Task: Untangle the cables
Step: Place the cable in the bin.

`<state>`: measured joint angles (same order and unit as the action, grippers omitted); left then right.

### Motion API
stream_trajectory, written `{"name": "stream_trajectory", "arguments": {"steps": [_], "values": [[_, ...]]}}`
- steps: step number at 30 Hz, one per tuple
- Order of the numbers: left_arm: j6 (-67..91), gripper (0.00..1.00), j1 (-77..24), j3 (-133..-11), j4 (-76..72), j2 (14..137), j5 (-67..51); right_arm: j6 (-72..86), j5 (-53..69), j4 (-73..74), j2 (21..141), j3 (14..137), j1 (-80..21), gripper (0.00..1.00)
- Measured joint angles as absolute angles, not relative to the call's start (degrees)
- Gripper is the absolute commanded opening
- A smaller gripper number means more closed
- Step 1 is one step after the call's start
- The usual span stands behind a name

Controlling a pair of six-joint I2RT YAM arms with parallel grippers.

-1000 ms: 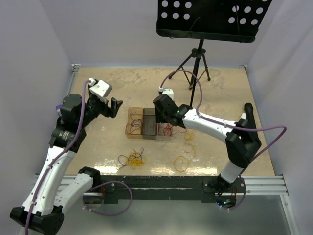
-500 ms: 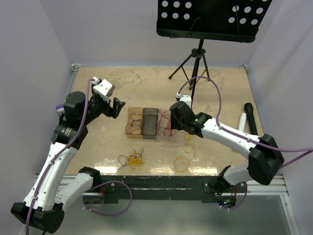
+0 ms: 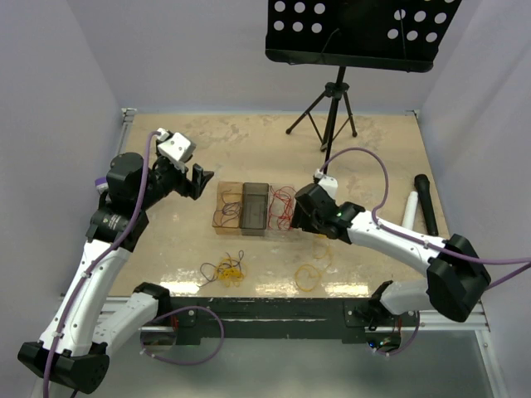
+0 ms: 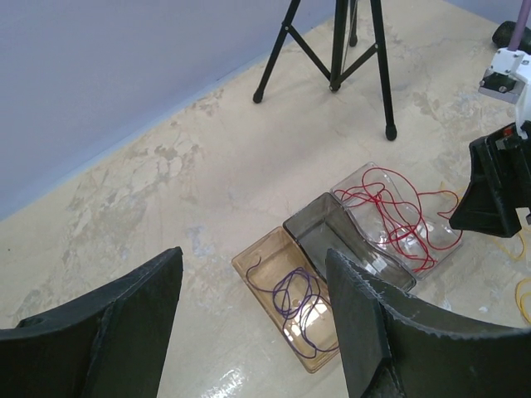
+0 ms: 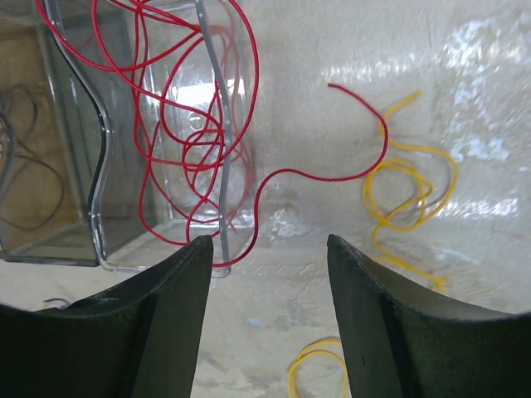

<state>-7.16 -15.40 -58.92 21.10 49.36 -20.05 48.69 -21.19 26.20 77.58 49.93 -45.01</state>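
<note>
The right gripper (image 5: 265, 311) hangs low over the table (image 3: 373, 157), fingers spread and nothing between them, just beside the clear box (image 5: 207, 108) that holds the red wires (image 4: 397, 209). One red end (image 5: 377, 153) trails over the box wall onto the table, close to a kinked yellow wire (image 5: 411, 195). The left gripper (image 4: 253, 259) is likewise spread and empty, raised on the left side and looking down at the amber box (image 3: 218, 199) with the purple wire (image 4: 299, 303) in it. An empty dark box (image 3: 255, 207) sits between the two.

Near the front edge lies a tangle (image 3: 226, 269) of yellow, orange and dark strands, with a separate yellow loop (image 3: 310, 276) off to its right.

These cables look featherlight and springy and hold their curl. They are so thin that the fingers would have to close fully to catch one. The best hold is probably a free end, or a loop standing off the table. A slow pull seems wise, since a snagged strand could drag the whole tangle along.
</note>
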Motion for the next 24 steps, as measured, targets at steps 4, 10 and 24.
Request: {"name": "stream_trajectory", "arguments": {"steps": [4, 10, 24], "values": [[-7.75, 0.75, -15.4, -58.92, 21.54, 49.34, -20.32, 56.4, -17.63, 22.65, 75.61, 45.98, -44.45, 0.61], [-8.19, 0.75, -15.4, -58.92, 22.04, 48.93, -20.34, 63.7, -14.13, 19.25, 75.99, 43.97, -44.23, 0.61], [-8.64, 0.75, -15.4, -58.92, 22.15, 47.97, -20.27, 79.4, -14.06, 11.6, 72.82, 35.33, -43.35, 0.52]]}}
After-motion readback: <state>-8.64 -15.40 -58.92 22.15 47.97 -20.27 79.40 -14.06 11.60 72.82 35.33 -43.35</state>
